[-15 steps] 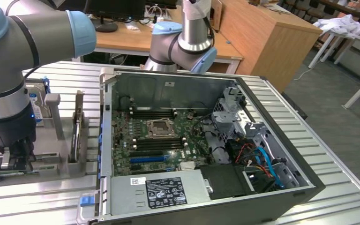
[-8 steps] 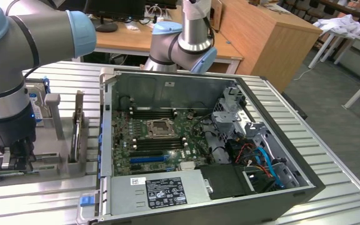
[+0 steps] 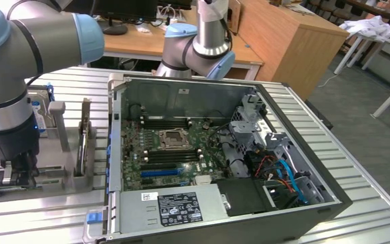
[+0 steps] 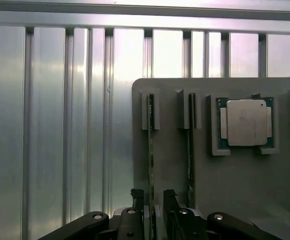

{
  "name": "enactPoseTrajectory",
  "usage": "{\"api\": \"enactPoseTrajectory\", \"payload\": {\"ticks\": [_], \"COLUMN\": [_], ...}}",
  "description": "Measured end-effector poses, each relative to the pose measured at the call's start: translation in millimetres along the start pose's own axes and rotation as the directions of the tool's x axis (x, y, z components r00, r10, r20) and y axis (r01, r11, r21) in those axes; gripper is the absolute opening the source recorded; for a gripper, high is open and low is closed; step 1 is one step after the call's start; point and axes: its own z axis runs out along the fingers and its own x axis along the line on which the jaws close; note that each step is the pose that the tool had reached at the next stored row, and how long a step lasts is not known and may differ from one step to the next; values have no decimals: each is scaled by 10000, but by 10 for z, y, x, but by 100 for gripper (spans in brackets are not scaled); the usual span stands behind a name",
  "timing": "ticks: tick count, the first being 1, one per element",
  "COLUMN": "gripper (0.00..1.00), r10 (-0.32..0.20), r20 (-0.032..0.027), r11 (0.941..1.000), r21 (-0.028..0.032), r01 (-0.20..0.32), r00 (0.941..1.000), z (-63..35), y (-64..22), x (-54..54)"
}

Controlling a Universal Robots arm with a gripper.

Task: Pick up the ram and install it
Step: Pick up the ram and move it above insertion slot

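Ribbed aluminium tabletop (image 4: 50, 125) carries a grey plastic holder (image 4: 244, 190); we judge the pickup step in hand, lower left of the exterior view; our black two-finger gripper (image 4: 153, 200) stands part open, straddling the thin green ram stick (image 4: 150, 145) set on edge in its slot; closing calls for centred jaws.

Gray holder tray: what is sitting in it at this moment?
A ram stick and a second stick stand on edge in slots; a silver processor chip lies in a square recess. The open gripper straddles the first and covers one end of each.

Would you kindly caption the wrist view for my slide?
Open jaws straddle the upright ram in its grey holder, processor alongside.
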Motion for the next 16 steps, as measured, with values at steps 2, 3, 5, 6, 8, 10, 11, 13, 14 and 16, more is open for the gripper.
{"api": "enactPoseTrajectory", "payload": {"ticks": [2, 3, 5, 6, 8, 10, 11, 13, 14, 16], "gripper": [30, 30, 30, 30, 30, 30, 30, 30, 30, 30], "r10": [0, 0, 1, 0, 0, 0, 0, 0, 0, 0], "r20": [0, -1, -1, -1, -1, -1, 0, 0, -1, -1], "r11": [10000, 10000, 10000, 10000, 10000, 10000, 10000, 10000, 10000, 10000], "r21": [0, 0, 0, 0, -1, 0, 0, 1, 0, 0], "r01": [0, 0, -1, 0, 0, 0, 0, 0, 0, 0], "r00": [10000, 10000, 10000, 10000, 10000, 10000, 10000, 10000, 10000, 10000], "z": [14, 20, 31, 37, 49, 60, 65, 76, 80, 89], "y": [0, 0, -1, -1, -1, -1, -2, -2, -2, -2], "x": [0, 1, 1, 1, 2, 2, 2, 2, 2, 3]}}
